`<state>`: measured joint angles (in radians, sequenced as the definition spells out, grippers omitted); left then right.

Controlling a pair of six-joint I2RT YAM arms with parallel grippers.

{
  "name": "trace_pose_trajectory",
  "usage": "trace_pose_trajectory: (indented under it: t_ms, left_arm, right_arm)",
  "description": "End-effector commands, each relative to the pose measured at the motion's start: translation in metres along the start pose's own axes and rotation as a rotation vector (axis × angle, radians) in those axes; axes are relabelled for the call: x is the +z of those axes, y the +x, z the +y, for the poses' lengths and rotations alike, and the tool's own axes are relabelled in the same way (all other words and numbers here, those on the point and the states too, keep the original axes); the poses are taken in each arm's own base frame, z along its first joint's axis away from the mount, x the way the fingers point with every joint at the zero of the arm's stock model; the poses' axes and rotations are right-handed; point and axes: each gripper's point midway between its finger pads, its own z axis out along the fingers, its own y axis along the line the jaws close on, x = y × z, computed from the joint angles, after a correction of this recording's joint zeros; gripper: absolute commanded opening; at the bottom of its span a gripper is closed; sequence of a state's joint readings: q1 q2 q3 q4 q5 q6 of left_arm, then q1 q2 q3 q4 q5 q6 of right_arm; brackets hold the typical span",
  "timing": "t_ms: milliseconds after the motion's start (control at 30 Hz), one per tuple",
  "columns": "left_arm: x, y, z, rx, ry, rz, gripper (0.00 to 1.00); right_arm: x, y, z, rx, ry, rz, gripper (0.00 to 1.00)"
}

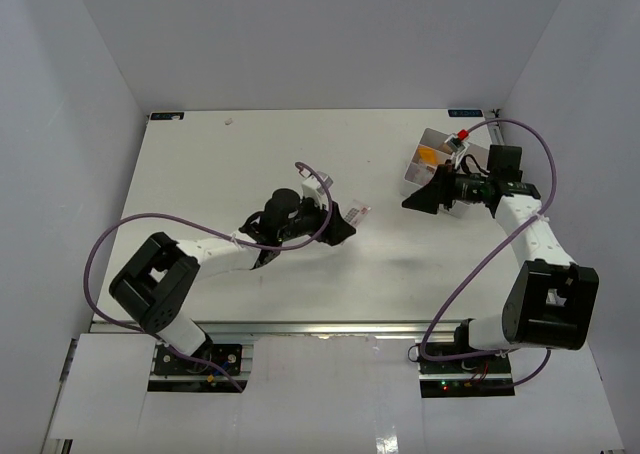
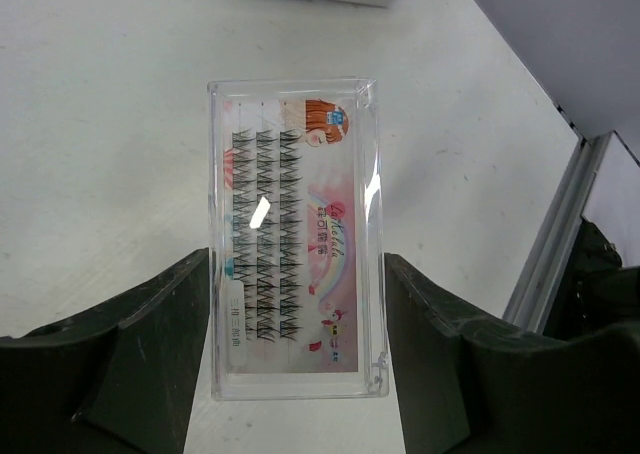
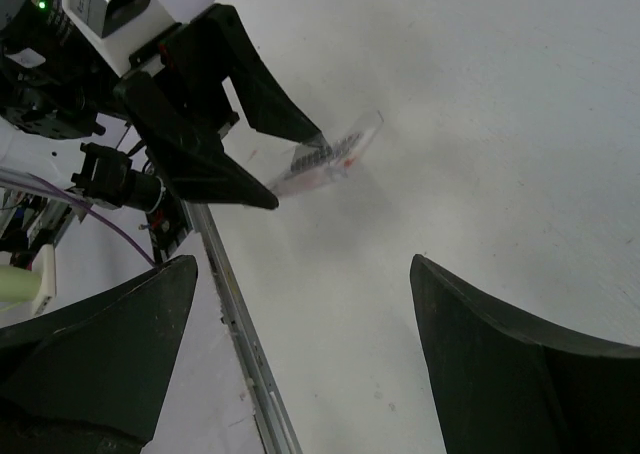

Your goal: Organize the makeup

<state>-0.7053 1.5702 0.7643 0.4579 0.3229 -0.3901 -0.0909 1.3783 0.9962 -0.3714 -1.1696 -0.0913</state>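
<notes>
Top external view: near mid-table, the left pincer clamps a clear packet of lashes by its long edges. The packet is held off the surface at a tilt, its long axis running out past the fingertips, rightward. The right pincer gapes empty beside the white tray, which holds something orange.

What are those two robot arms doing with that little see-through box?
The left arm's end effector is pinching a clear packet of fake eyelashes by its long sides. It holds the packet tilted, a little above the white table. The right arm's end effector is open and empty, and it hovers next to the white tray at the far right of the table. The packet has not been put in the tray yet.
</notes>
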Motion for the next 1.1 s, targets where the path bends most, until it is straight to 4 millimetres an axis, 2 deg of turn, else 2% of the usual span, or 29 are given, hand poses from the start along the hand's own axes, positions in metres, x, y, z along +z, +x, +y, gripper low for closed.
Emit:
trace_pose_trajectory:
  t_ms: [0, 233, 567, 700, 767, 900, 1067]
  left_arm:
    - [0.006, -0.020, -0.036, -0.010, 0.041, -0.122, 0.17]
    - [0.024, -0.021, -0.072, 0.027, 0.095, -0.127, 0.17]
    - [0.051, -0.027, -0.085, 0.072, 0.114, -0.113, 0.17]
    - [0.058, -0.030, -0.093, 0.086, 0.127, -0.117, 0.17]
    - [0.061, -0.031, -0.097, 0.096, 0.132, -0.116, 0.17]
    - [0.066, -0.031, -0.101, 0.124, 0.130, -0.110, 0.18]
    - [0.071, -0.033, -0.096, 0.178, 0.088, -0.109, 0.19]
  right_arm:
    - [0.009, -0.008, 0.012, 0.123, -0.032, 0.033, 0.94]
    - [0.016, 0.009, -0.006, 0.203, 0.015, 0.068, 0.92]
    - [0.024, 0.022, -0.011, 0.252, 0.039, 0.104, 0.84]
    - [0.025, 0.023, -0.012, 0.270, 0.041, 0.109, 0.75]
    - [0.026, 0.024, -0.013, 0.283, 0.043, 0.110, 0.65]
    - [0.027, 0.023, -0.012, 0.304, 0.028, 0.112, 0.52]
    - [0.027, 0.024, -0.009, 0.322, 0.011, 0.113, 0.34]
